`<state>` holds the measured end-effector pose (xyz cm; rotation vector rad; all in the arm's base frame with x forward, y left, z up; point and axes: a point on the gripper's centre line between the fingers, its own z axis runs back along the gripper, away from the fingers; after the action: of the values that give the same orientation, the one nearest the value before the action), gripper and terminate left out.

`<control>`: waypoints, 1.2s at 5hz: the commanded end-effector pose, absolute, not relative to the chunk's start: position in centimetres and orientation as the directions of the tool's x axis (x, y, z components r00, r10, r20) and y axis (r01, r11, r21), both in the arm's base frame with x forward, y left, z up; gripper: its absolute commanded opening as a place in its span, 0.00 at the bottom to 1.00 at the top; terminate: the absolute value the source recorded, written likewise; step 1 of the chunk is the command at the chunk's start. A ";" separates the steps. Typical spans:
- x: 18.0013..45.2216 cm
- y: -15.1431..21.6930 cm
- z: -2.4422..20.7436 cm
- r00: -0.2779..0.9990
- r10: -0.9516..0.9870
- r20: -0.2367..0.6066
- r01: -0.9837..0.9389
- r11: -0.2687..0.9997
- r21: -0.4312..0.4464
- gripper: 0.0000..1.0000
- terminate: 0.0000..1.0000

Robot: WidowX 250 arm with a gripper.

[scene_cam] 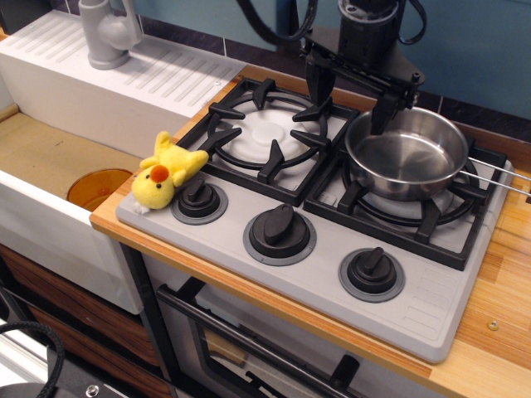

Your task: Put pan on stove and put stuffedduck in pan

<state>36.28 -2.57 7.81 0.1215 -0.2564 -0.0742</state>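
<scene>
Nearest the camera, the stuffedduck (163, 175) lies on the front left corner of the stove (332, 274), partly over the wooden counter (249, 292) edge and touching the ring of the left knob (200, 199). It looks light, soft and squashy, not at all fragile, so a pinch across its plump yellow body should hold it better than one on the head or beak; the fuzz should give decent grip. Farther back, the pan (406, 152) already sits on the right burner grate, its thin wire handle running off to the right; it looks stiff, smooth and slippery. At the rear, the gripper (352, 93) hangs with its fingers (316, 80) spread wide and holding nothing, one finger over the back of the left grate, the other at the pan's far-left rim. The duck lies well apart from the fingers, down and to the left across the left burner.
</scene>
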 end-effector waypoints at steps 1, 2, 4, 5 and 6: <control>36.1 -2.6 7.6 0.951 -0.088 0.295 0.053 0.991 0.126 1.00 0.00; 35.8 -2.9 6.6 0.948 -0.095 0.303 0.059 0.990 0.124 1.00 0.00; 35.8 -3.2 5.5 0.944 -0.116 0.309 0.077 0.988 0.134 1.00 0.00; 36.2 -2.8 5.9 0.947 -0.131 0.294 0.094 0.986 0.138 0.00 0.00; 36.8 -2.2 6.5 0.943 -0.157 0.293 0.117 0.982 0.151 0.00 0.00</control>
<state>35.78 -2.32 5.10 0.1323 -0.2542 -0.1406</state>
